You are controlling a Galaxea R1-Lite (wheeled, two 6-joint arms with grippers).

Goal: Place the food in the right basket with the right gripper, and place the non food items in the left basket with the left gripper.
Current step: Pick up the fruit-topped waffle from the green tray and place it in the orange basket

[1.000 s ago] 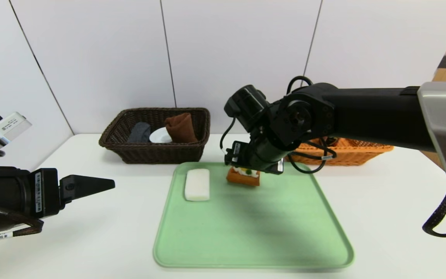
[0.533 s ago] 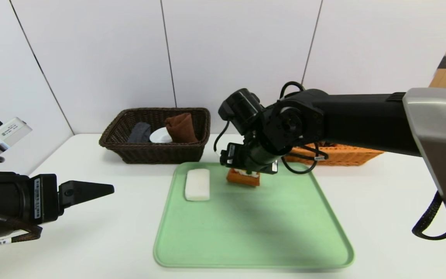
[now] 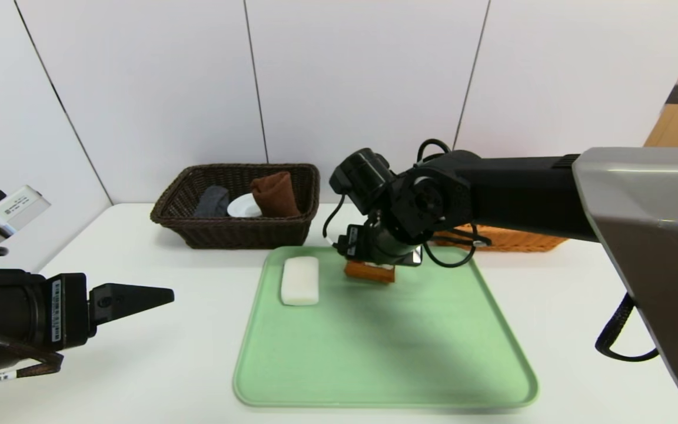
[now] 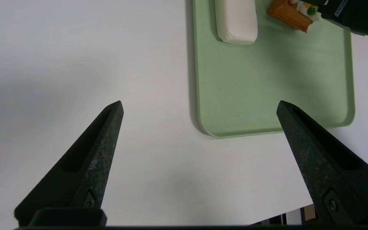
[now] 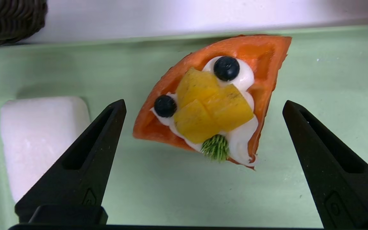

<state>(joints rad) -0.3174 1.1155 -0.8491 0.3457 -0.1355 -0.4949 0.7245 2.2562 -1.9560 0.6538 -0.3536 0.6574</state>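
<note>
Right gripper (image 5: 203, 108) sits directly over the waffle slice (image 5: 212, 102), jaws spread wide, holding nothing. In the right wrist view the slice lies squarely between the two fingers (image 5: 85, 159), clear gap on each side, no contact yet. Your coming move turns on this: the slice is a wedge, its long straight cut edge facing the right finger and running nearly parallel to its face, so the jaws will likely close on one curved crust side and one straight cut side instead of on two flat faces. Consider a small wrist turn before closing.

Textures: the waffle is orange, gridded, stiff-looking, probably a plastic replica. Toppings ride on its upper face: white cream, yellow fruit chunks, two dark berries, a green sprig. Grip low on the crust, not the topping.

Beside one finger, on the same green tray (image 3: 386, 353), lies the white block (image 5: 40, 134), soft-cornered and matte like a bar of soap. It is close enough that the finger on that side could nudge it on the way down.

Left gripper (image 4: 200, 108) hangs well off from the tray over bare table, jaws wide, empty. The right arm is by far the nearer to the slice.

Orange basket (image 3: 504, 238) sits just behind the right arm, mostly hidden; dark basket (image 3: 239, 229) stands across the tray's far corner with cloth and a white dish inside.
</note>
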